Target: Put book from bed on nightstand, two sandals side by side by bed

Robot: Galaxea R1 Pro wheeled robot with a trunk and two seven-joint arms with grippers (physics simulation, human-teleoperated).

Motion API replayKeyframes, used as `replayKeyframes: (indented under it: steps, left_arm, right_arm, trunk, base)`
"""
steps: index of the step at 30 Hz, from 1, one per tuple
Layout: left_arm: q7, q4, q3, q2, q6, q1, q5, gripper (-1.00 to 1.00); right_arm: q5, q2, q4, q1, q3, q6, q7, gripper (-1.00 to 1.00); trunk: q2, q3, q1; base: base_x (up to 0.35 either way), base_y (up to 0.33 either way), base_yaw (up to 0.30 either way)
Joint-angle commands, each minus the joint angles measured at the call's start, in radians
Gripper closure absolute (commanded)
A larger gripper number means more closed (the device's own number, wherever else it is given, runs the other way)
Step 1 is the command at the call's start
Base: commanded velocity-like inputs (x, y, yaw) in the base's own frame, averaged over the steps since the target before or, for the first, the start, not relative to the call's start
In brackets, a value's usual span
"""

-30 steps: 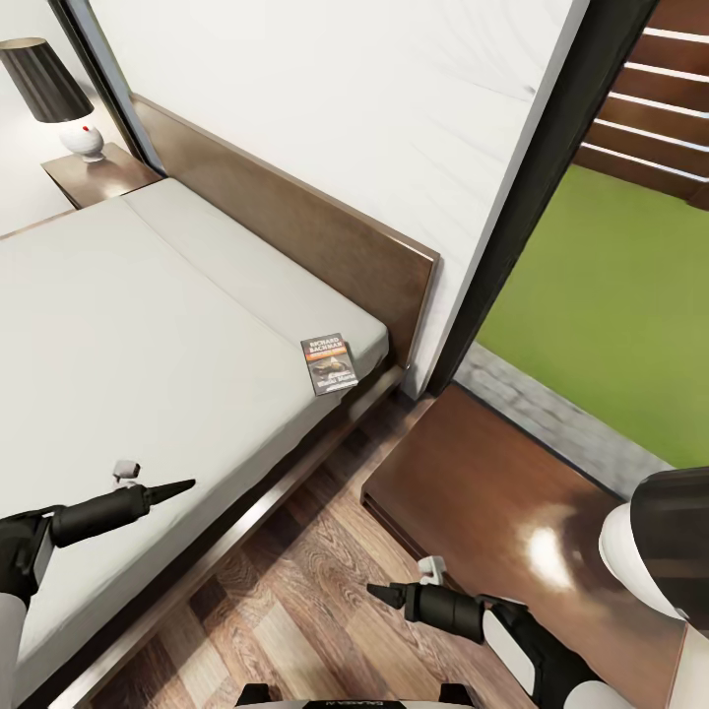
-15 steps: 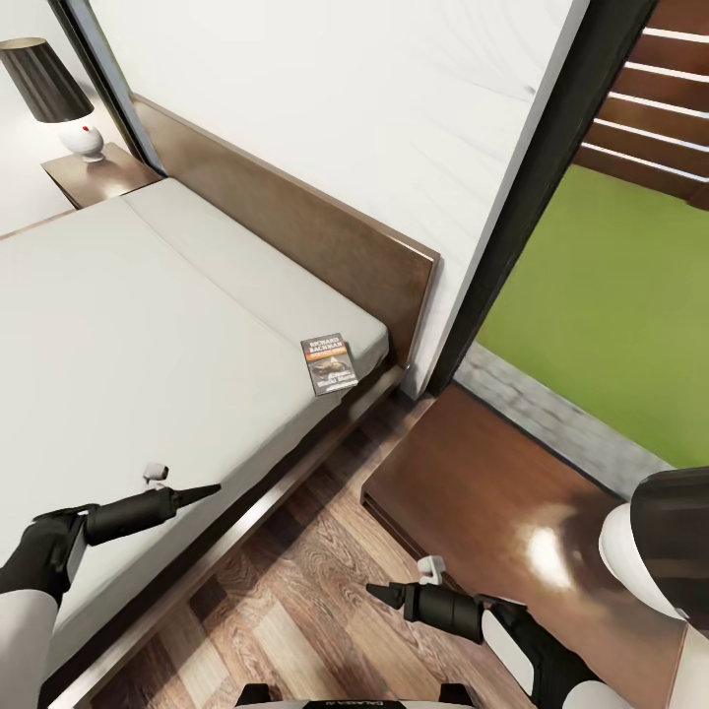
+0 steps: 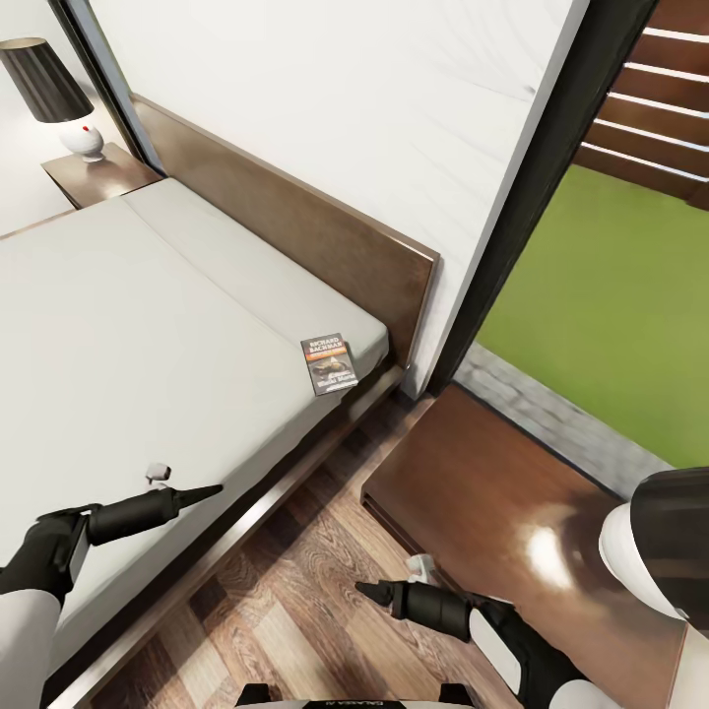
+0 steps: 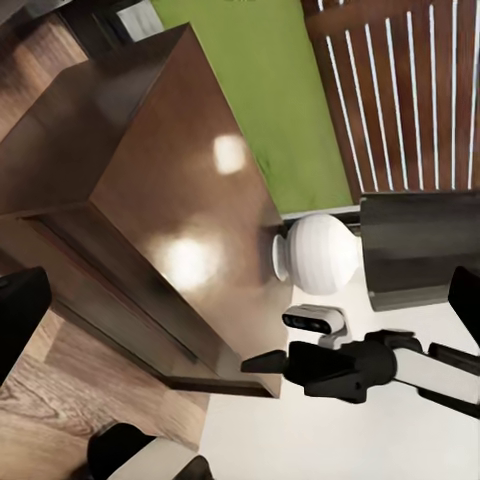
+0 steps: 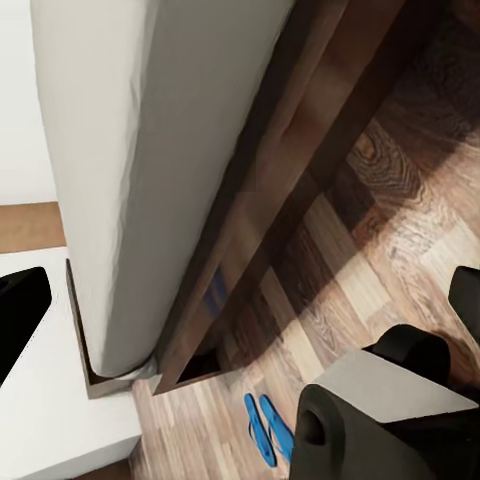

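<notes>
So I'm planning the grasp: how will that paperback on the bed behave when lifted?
The book looks thin and small, so probably light and a bit bendy. It lies flat on the soft mattress, so sliding a fingertip under may be awkward; pushing may slide it.

lamp (image 3: 662,551) cropped, sandals (image 5: 266,428) strap detail indistinct

Black-shaded lamp (image 3: 44,94) with white base at far bedside; green lawn (image 3: 611,325) outside window

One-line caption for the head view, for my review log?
Book lies at the bed's corner beside the near nightstand; both end effectors hover short of it.
</notes>
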Motion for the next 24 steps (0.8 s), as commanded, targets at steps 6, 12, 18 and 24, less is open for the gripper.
replayKeyframes:
  steps: [6,12,18,24]
  left_arm:
    - [-0.008,0.002,0.006,-0.013,0.011,-0.001,-0.01,-1.0]
    - [-0.008,0.005,0.005,-0.017,0.011,-0.001,-0.01,-1.0]
    - [-0.008,0.006,0.006,-0.024,0.011,-0.001,-0.01,-1.0]
    - [-0.008,0.006,0.005,-0.029,0.011,-0.001,-0.01,-1.0]
  right_arm:
    - [-0.02,0.014,-0.004,-0.008,0.0,0.021,-0.132,-1.0]
    - [-0.229,0.015,-0.151,-0.014,-0.059,0.122,-0.167,-1.0]
    - [-0.358,0.015,-0.288,-0.014,-0.103,0.166,-0.369,-1.0]
    - [-0.371,0.016,-0.307,-0.014,-0.106,0.168,-0.522,-1.0]
  trunk:
    - [0.0,-0.001,0.0]
    - [0.0,-0.001,0.0]
    - [0.0,-0.001,0.0]
    - [0.0,-0.001,0.0]
  base:
    - [0.0,0.0,0.0]
    - [0.0,0.0,0.0]
    - [0.0,0.0,0.0]
    - [0.0,0.0,0.0]
